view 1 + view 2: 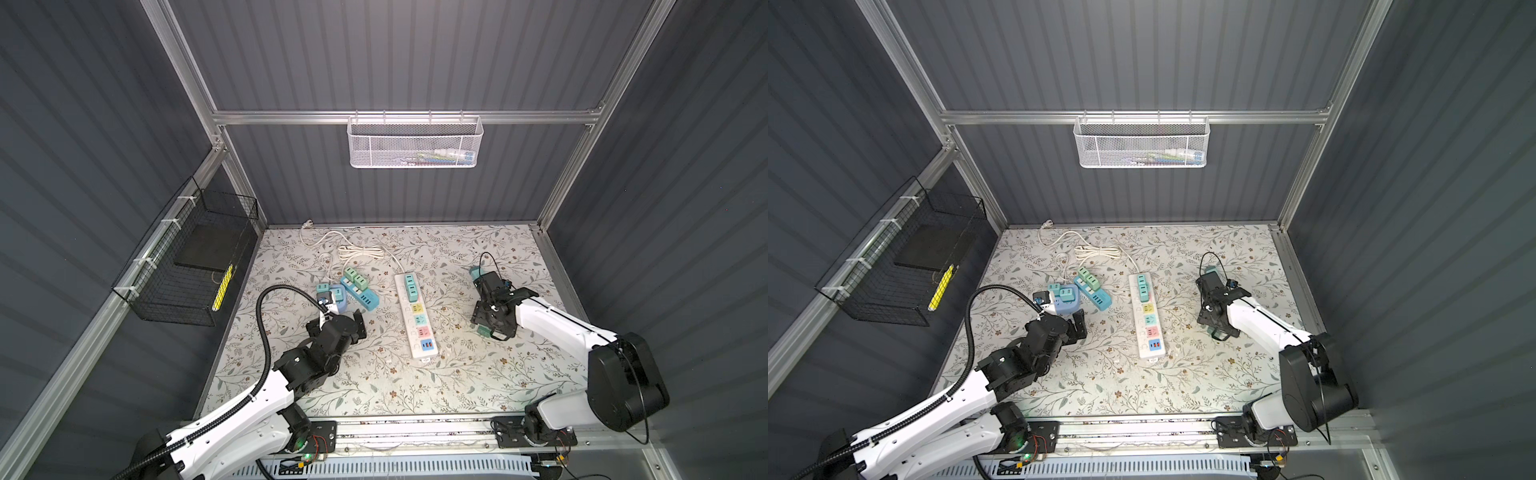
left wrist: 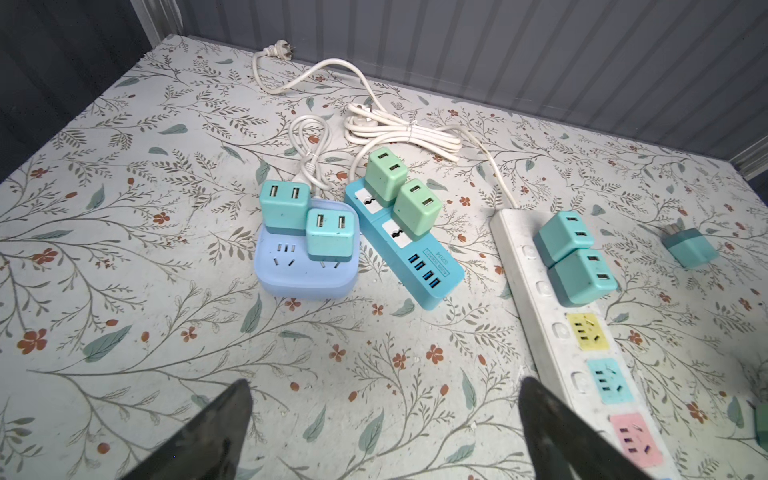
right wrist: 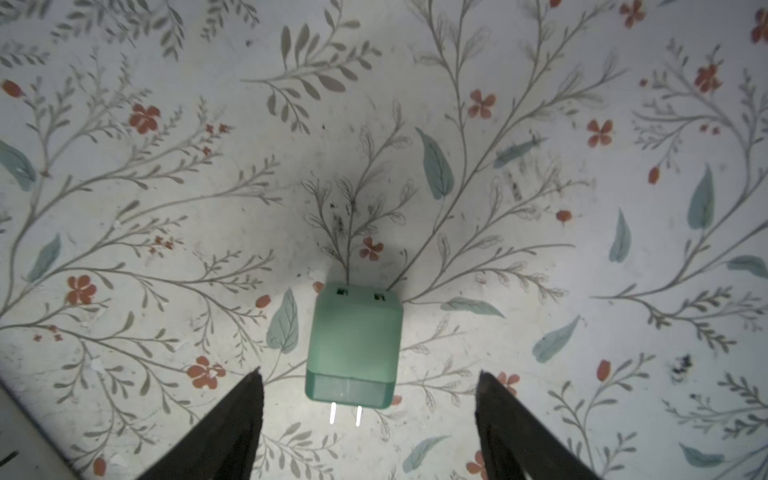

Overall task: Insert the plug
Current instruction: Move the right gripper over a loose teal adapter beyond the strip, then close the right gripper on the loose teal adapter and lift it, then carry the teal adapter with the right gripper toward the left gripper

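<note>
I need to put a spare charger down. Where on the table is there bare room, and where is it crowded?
Widest bare patch: the table along its near edge, in front of the white power strip. Also bare: the far right corner. Crowded: far left, where the coiled cords, blue strip and lavender cube socket cluster.

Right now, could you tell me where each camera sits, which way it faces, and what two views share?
Top views: high over the near edge, looking down on the floral table, white power strip, left arm and right arm.
Left wrist: low on the left arm, facing the back wall across the lilac socket cube and blue power strip; open left gripper shows.
Right wrist: looking down on a green USB charger lying on the table; open right gripper flanks it.
Shared: the white power strip, in the left wrist view too.
</note>
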`<move>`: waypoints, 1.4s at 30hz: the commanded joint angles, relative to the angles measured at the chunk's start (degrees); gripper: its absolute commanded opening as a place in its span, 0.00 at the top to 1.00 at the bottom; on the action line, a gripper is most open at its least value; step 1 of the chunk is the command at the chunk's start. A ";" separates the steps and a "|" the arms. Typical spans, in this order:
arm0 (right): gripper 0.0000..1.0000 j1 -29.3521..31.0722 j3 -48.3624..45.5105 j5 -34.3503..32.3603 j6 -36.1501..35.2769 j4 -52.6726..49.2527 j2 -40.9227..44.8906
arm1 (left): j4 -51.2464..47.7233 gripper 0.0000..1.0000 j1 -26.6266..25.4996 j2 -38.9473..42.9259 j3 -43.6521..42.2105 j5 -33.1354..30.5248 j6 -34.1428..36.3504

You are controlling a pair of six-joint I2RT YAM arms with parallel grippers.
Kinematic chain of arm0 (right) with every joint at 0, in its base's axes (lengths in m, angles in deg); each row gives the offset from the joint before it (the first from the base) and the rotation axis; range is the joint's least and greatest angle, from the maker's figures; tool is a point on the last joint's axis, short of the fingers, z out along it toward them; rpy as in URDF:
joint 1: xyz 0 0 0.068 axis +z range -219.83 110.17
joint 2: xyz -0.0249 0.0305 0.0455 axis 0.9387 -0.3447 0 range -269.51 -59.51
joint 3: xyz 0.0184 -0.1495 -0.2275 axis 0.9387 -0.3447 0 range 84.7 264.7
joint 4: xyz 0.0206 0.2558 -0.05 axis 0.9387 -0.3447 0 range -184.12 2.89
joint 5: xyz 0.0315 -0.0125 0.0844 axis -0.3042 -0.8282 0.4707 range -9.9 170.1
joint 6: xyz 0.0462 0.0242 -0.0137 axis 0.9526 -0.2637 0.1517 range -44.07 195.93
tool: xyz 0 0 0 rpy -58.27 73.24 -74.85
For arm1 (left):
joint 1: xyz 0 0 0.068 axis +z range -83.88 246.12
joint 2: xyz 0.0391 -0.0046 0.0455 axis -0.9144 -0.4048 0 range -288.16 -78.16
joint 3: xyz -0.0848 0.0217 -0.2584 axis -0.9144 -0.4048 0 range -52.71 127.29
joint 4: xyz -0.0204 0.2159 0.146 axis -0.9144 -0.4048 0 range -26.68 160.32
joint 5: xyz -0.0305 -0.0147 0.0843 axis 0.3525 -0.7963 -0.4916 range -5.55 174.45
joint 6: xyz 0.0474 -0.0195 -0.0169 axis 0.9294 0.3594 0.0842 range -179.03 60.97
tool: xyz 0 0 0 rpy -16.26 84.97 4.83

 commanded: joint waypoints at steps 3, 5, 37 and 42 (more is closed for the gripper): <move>0.27 -1.58 -3.11 4.61 3.56 2.72 -0.38 | -0.35 0.00 0.13 -1.15 3.01 1.70 1.42; 0.31 -2.13 -4.41 5.64 3.05 4.83 -0.55 | -0.71 0.00 0.18 -1.15 3.00 1.74 1.42; 0.65 3.43 -0.45 4.03 -4.32 5.37 -0.69 | -3.48 0.00 0.19 -0.68 5.65 -1.55 2.95; 0.65 16.62 8.64 1.52 0.15 1.64 -2.84 | -4.72 0.00 0.43 1.90 4.68 -4.80 1.59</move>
